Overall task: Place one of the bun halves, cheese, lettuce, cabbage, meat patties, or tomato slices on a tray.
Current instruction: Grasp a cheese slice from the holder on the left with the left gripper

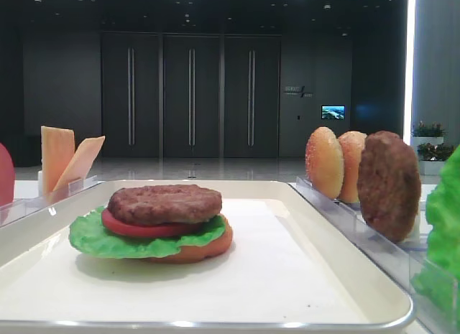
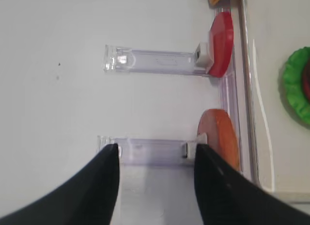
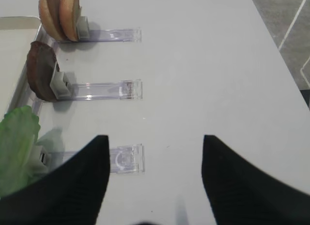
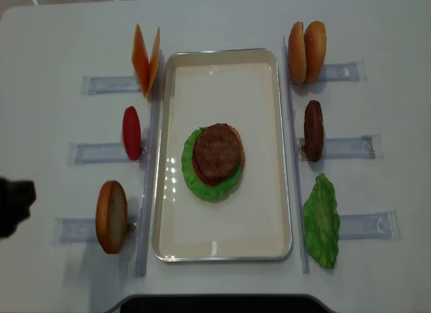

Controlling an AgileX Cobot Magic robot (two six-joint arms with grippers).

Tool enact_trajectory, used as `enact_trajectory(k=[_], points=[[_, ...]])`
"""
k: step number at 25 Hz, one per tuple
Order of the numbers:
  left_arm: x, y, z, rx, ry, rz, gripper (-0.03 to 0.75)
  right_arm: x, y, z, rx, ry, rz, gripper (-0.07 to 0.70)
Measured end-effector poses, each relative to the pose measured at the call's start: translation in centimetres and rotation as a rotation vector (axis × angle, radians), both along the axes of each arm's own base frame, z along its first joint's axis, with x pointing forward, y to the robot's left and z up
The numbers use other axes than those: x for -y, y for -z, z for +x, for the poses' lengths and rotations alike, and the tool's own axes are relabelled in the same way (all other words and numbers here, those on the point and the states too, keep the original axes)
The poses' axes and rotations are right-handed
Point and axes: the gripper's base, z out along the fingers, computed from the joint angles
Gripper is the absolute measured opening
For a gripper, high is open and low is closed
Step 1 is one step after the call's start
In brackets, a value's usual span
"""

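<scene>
While a half-built burger sits on the tray [image 4: 222,239], both grippers stay outside it and carry nothing. The stack lies a little left of the tray's middle: a flat orange-brown bun bottom [image 1: 205,249] underneath, then a ruffled lettuce leaf [image 4: 202,185], a tomato slice [image 1: 136,227], and a meat patty [image 4: 217,150] on top.

To the left of the tray three clear racks [image 4: 84,230] hold spare parts on edge: two cheese slices [image 4: 146,60] leaning apart at the far rack, a second tomato slice [image 4: 132,132] in the middle rack, and a bun half [image 4: 111,216] in the near one. To the right, two bun halves [image 4: 307,51] stand together at the far rack, a second patty [image 4: 313,130] stands in the middle rack, and a second lettuce leaf [image 4: 322,220] rests at the near one.

The left gripper [image 2: 156,159] hovers over the near left rack, its dark fingers [image 2: 104,181] parted either side of the rack's clear strip, with the bun half just beyond them; the jaws are apart and grasp nothing. In the overhead view only a dark piece of it shows at the left edge. The right gripper [image 3: 154,157] hangs over the white table [image 3: 218,65] by the near right rack, jaws spread wide and released.
</scene>
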Motion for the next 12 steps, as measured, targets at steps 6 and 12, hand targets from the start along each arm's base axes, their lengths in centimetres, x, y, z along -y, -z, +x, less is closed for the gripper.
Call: enact_trajectory(k=[6, 12], points=[[0.3, -0.5, 11.4, -0.147, 0.028, 0.020, 0.382, 0.0, 0.0, 0.0, 0.000, 0.000, 0.000, 0.402], [0.6, 0.9, 22.2, -0.253, 0.045, 0.029, 0.382, 0.0, 0.0, 0.0, 0.000, 0.000, 0.000, 0.402]])
